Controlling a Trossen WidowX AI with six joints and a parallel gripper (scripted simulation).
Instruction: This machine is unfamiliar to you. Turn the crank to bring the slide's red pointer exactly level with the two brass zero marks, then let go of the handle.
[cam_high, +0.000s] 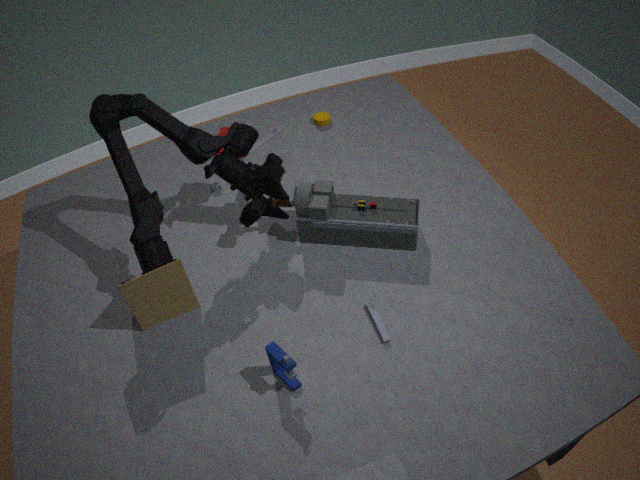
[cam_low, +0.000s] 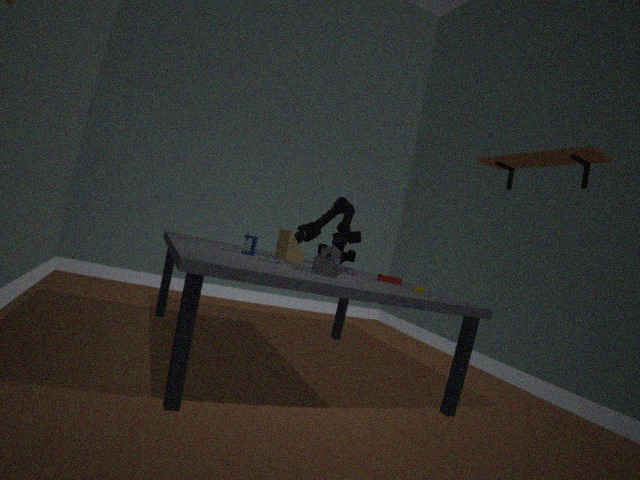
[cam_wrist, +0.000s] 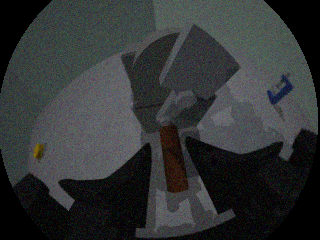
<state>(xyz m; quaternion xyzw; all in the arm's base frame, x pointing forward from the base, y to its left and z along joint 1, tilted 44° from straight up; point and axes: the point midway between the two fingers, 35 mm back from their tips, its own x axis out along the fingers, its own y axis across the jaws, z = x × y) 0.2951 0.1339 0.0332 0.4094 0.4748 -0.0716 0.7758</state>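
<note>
- Machine (cam_high: 361, 235) (cam_low: 325, 265) (cam_wrist: 145, 90) stands well inside the edges of the tabletop (cam_high: 465, 320) (cam_low: 227, 263) (cam_wrist: 85, 125).
- Jaws (cam_high: 288, 210) (cam_low: 334, 253) are partly open, around the brown crank handle (cam_high: 279, 202) (cam_wrist: 174, 165); we see no grip.
- We see the red pointer (cam_high: 373, 205) just beside the brass marks (cam_high: 361, 205), not level.
- Yellow disc (cam_high: 322, 118) (cam_low: 418, 289) (cam_wrist: 38, 151) lies near the wall-side edge in the top view.

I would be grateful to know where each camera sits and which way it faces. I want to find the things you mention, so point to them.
Top: above the table (cam_high: 465, 330) (cam_low: 232, 266), looking obliquely down; whole arm (cam_high: 119, 160) (cam_low: 323, 219) and claw (cam_high: 283, 209).
Exterior: off beyond a table edge, low, facing the table and walls; whole arm, small.
Wrist: on the arm, looking along the claw (cam_wrist: 168, 143) at the crank handle (cam_high: 280, 202) (cam_wrist: 175, 165); both fingers.
Top and exterior share the blue clamp (cam_high: 281, 365) (cam_low: 251, 244).
</note>
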